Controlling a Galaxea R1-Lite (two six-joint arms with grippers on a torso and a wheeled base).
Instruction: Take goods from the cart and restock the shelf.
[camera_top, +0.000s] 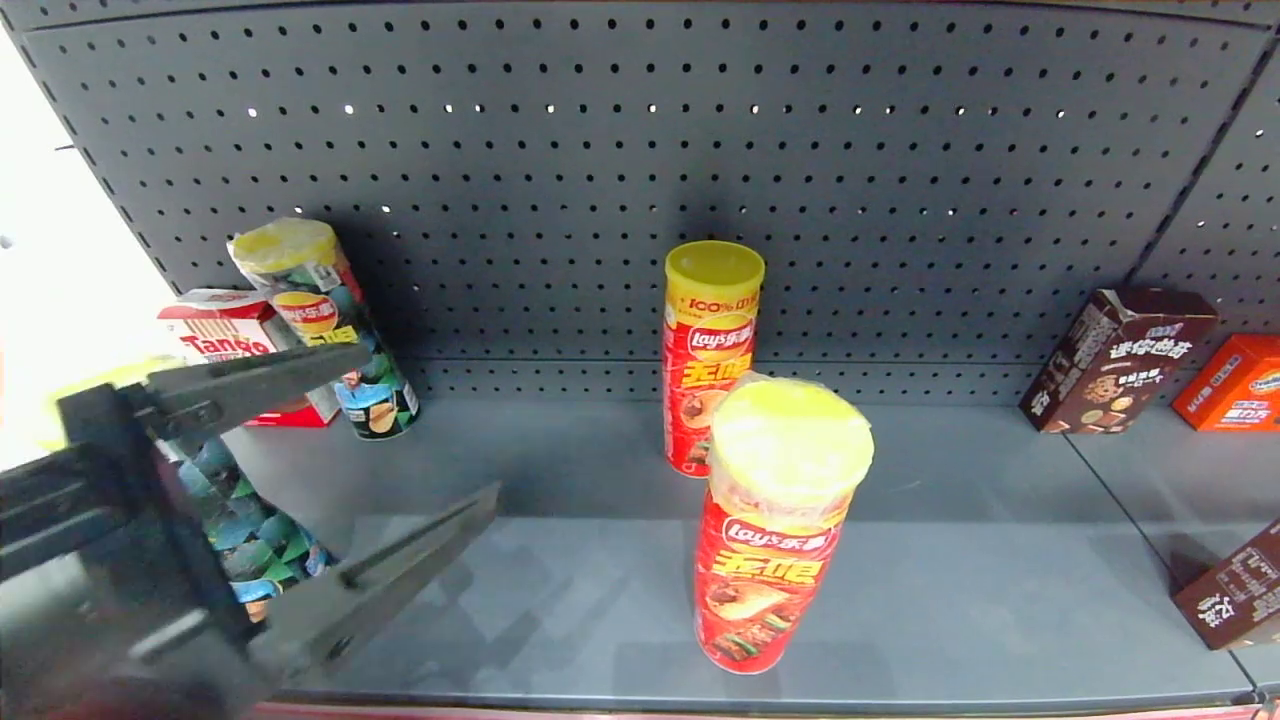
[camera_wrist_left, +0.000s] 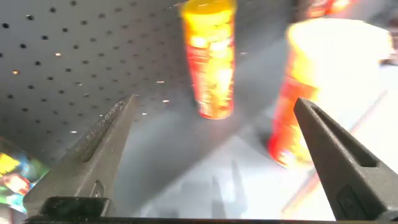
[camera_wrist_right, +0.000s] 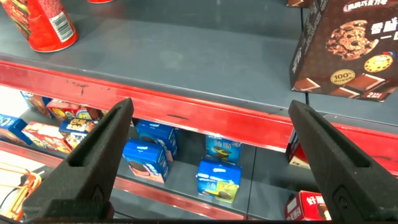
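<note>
Two red chip cans with yellow lids stand on the grey shelf (camera_top: 1000, 580): one at the back (camera_top: 710, 350), one nearer the front edge (camera_top: 780, 530). A blue-green chip can (camera_top: 320, 320) leans at the back left. A second blue-green can (camera_top: 250, 530) is partly hidden behind my left gripper (camera_top: 430, 420), which is open at the shelf's left front with nothing between its fingers. The left wrist view has the left gripper (camera_wrist_left: 216, 102) facing both red cans (camera_wrist_left: 210, 59) (camera_wrist_left: 311, 93). My right gripper (camera_wrist_right: 211, 106) is open and empty, below and in front of the shelf's red front edge (camera_wrist_right: 186, 106).
A red and white wafer box (camera_top: 225, 340) stands at the far left. To the right are a brown cookie box (camera_top: 1115, 360), an orange box (camera_top: 1235, 385) and another brown box (camera_top: 1235, 590). Blue boxes (camera_wrist_right: 149, 155) fill a lower shelf. Open shelf floor lies between the red cans and the brown boxes.
</note>
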